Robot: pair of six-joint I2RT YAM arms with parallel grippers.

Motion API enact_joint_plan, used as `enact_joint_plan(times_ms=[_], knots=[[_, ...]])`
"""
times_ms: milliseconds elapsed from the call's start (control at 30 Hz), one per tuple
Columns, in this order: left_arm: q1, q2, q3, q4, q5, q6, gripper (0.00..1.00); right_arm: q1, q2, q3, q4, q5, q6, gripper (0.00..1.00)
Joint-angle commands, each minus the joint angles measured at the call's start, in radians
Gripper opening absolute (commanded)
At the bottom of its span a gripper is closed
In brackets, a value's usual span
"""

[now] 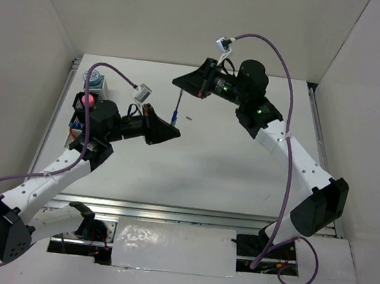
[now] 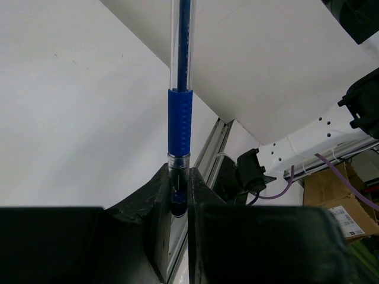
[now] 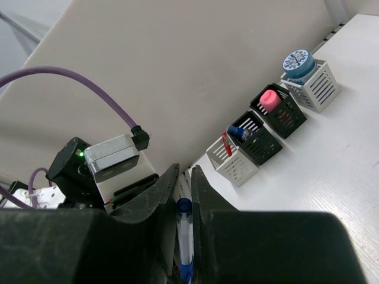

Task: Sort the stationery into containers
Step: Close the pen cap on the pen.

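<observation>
Top external view: my left pincer [image 1: 171, 127] and my right pincer [image 1: 182, 91] meet nose to nose over the white table [image 1: 227, 181]. A clear-barrelled blue pen [image 1: 176, 109] spans the gap between them. The row of small square boxes [image 1: 84, 92] sits at the table's left edge, well apart from the pen. A small dark speck [image 1: 188, 119] lies near the pen, too small to name.

Left wrist view: the left pincer's jaws are narrow and clamped on one end of the pen. The blue ribbed sleeve [image 2: 180, 121] sits just past them, and the barrel runs straight away.

Right wrist view: the right pincer's jaws are narrow and look closed on the pen's other end, which sits between the fingers [image 3: 169, 195]. Beyond are four boxes in a row:
- The near white slotted box [image 3: 237, 168] holds a short red piece [image 3: 225, 144].
- The black mesh box [image 3: 265, 148] holds a tiny blue-capped bottle [image 3: 238, 131].
- The second black mesh box [image 3: 288, 118] holds a pink block [image 3: 269, 99].
- The far white slotted box [image 3: 318, 90] holds a round blue-white tin [image 3: 297, 62].

Judgement: all four boxes are loaded, so most of the sorting looks done. The pen is held at both ends and not yet boxed. I find what looks like a red pen in the near white slotted box.
</observation>
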Motion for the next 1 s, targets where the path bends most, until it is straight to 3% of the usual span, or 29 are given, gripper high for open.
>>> enact_joint_plan(times_ms=[0,367,667,800,867,967], knots=[[0.022,-0.017,0.114,0.247,-0.105,0.019,0.00,0.077,0.009,-0.008,-0.194,-0.144,-0.026,0.00],[-0.019,-0.048,0.059,0.130,-0.088,0.091,0.00,0.005,0.012,0.060,-0.216,-0.115,-0.040,0.00],[-0.058,-0.040,0.013,0.139,-0.078,0.076,0.00,-0.045,0.018,0.098,-0.199,-0.110,-0.019,0.00],[-0.075,-0.038,-0.013,0.149,-0.073,0.079,0.00,-0.070,0.029,0.158,-0.191,-0.108,-0.007,0.37],[-0.078,-0.034,-0.024,0.156,-0.070,0.076,0.00,-0.081,0.035,0.181,-0.194,-0.096,-0.010,0.49],[-0.087,-0.032,-0.035,0.153,-0.073,0.082,0.00,-0.114,0.040,0.231,-0.196,-0.081,-0.008,0.56]])
